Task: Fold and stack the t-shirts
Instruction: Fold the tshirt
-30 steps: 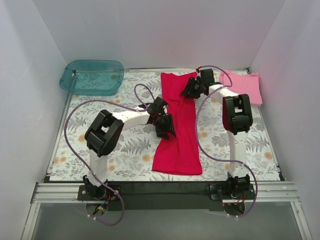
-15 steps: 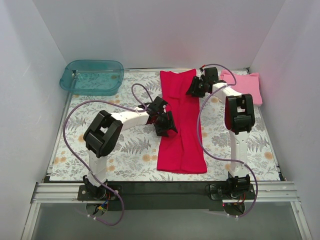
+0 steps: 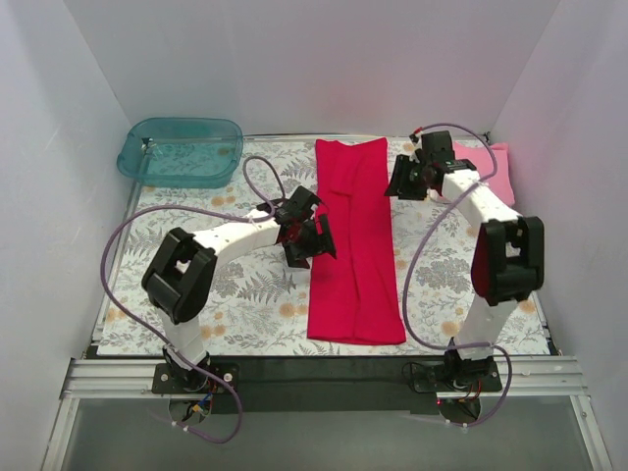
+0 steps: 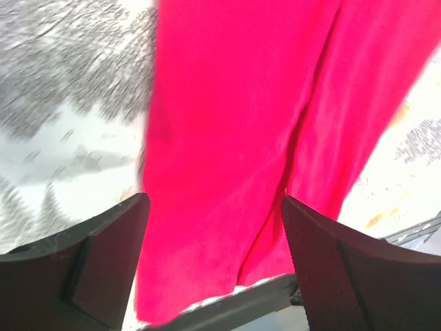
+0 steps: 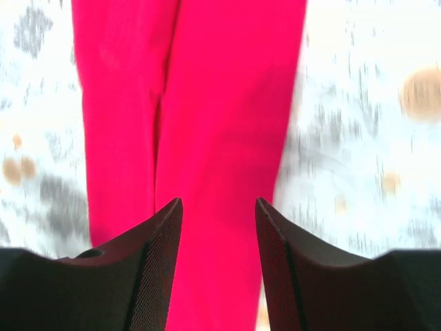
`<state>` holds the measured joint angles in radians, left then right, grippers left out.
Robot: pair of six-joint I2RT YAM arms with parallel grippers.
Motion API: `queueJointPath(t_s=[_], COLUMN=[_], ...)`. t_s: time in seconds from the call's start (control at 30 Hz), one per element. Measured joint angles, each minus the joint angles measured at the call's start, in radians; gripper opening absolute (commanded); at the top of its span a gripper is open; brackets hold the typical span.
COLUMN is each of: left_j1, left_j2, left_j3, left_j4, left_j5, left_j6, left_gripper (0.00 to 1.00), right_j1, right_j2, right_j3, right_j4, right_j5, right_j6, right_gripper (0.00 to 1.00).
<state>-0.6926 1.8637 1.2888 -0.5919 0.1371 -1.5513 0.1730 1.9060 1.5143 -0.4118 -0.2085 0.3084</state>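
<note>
The red t-shirt (image 3: pixel 353 235) lies folded into a long narrow strip down the middle of the table, and it fills the left wrist view (image 4: pixel 234 110) and the right wrist view (image 5: pixel 186 103). The pink t-shirt (image 3: pixel 498 173) lies folded at the back right, partly behind the right arm. My left gripper (image 3: pixel 312 241) hovers at the strip's left edge, open (image 4: pixel 213 200), with nothing between its fingers. My right gripper (image 3: pixel 402 183) hangs just right of the strip's upper part, open (image 5: pixel 218 201), and holds nothing.
A teal translucent tub (image 3: pixel 182 151) stands at the back left corner. The floral tablecloth (image 3: pixel 235 294) covers the table, with white walls close on three sides. A black rail (image 3: pixel 314 368) runs along the near edge by the arm bases.
My left gripper opened wider and drew slightly left off the red shirt. My right gripper swung right, off the shirt's top. The strip's lower end shifted right and now lies straighter.
</note>
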Motion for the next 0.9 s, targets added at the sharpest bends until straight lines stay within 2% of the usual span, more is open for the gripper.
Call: queueJointPath(t_s=[0.17, 0.27, 0.43, 0.63, 0.9], left_j1=[-0.009, -0.026, -0.068, -0.109, -0.111], left_j2=[-0.178, -0.263, -0.32, -0.364, -0.378], left_j3=[-0.092, -0.153, -0.235, -0.314, -0.32], left_j4=[-0.035, -0.056, -0.09, -0.104, -0.114], left_j5=[-0.04, -0.044, -0.045, -0.045, -0.049], left_j6=[0.025, 0.033, 0.014, -0.037, -0.053], left_gripper=[0.65, 0.63, 0.62, 0.62, 0.62], right_j1=[0.038, 0.133, 0.323, 0.501, 0.714], right_j2=[-0.296, -0.439, -0.586, -0.66, -0.621], right_j3=[-0.259, -0.429, -0.646, -0.751, -0.767], right_j4=[-0.07, -0.115, -0.171, -0.189, -0.184], right_j5=[0.008, 0.005, -0.004, 0.021, 0.092], right_j6=[-0.028, -0.036, 0.002, 0.092, 0.192], right_gripper=[0.43, 0.43, 0.42, 0.41, 0.38])
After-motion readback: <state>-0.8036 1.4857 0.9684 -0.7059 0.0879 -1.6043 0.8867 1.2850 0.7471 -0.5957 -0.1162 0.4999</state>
